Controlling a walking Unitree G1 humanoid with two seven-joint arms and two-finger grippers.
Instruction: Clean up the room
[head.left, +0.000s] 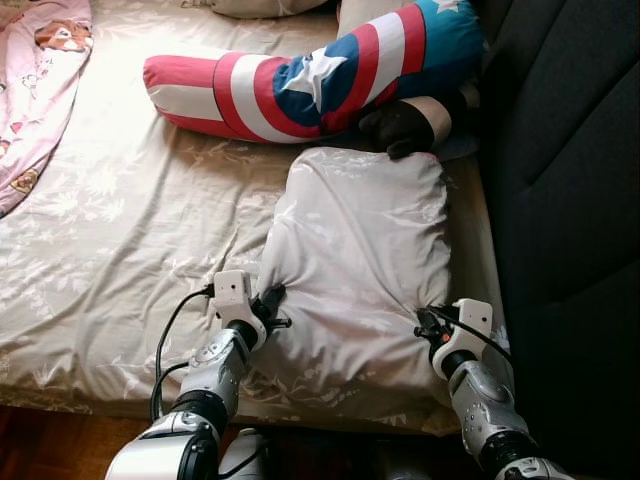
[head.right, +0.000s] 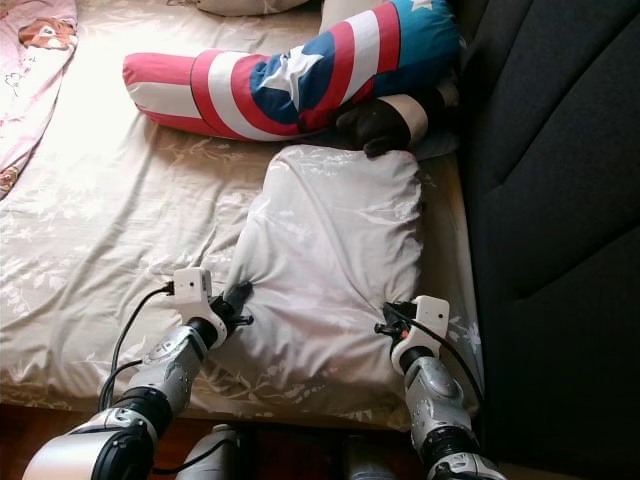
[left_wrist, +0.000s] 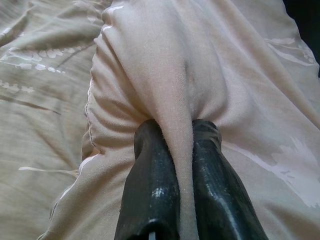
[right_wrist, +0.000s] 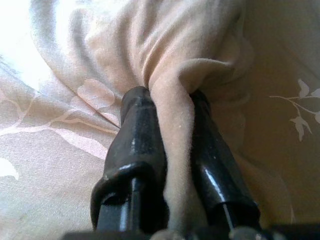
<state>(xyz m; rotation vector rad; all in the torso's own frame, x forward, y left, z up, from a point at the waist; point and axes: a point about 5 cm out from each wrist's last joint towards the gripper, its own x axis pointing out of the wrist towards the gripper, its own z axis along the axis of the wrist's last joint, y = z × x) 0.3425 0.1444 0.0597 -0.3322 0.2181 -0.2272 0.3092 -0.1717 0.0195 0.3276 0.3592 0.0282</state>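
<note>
A pale beige pillow (head.left: 360, 250) lies on the bed near its right side, by the front edge. My left gripper (head.left: 270, 300) is shut on the pillow's near left corner; a fold of the pillow's cloth (left_wrist: 175, 100) is pinched between its black fingers (left_wrist: 150, 170). At the near right corner my right gripper (head.left: 425, 322) is shut on another fold of the pillow (right_wrist: 172, 125), held between its two fingers (right_wrist: 137, 130).
A long red, white and blue star-patterned cushion (head.left: 310, 75) lies across the bed behind the pillow, with a dark plush end (head.left: 400, 125) touching it. A pink blanket (head.left: 35, 80) is at far left. A dark upholstered headboard (head.left: 565, 200) stands along the right.
</note>
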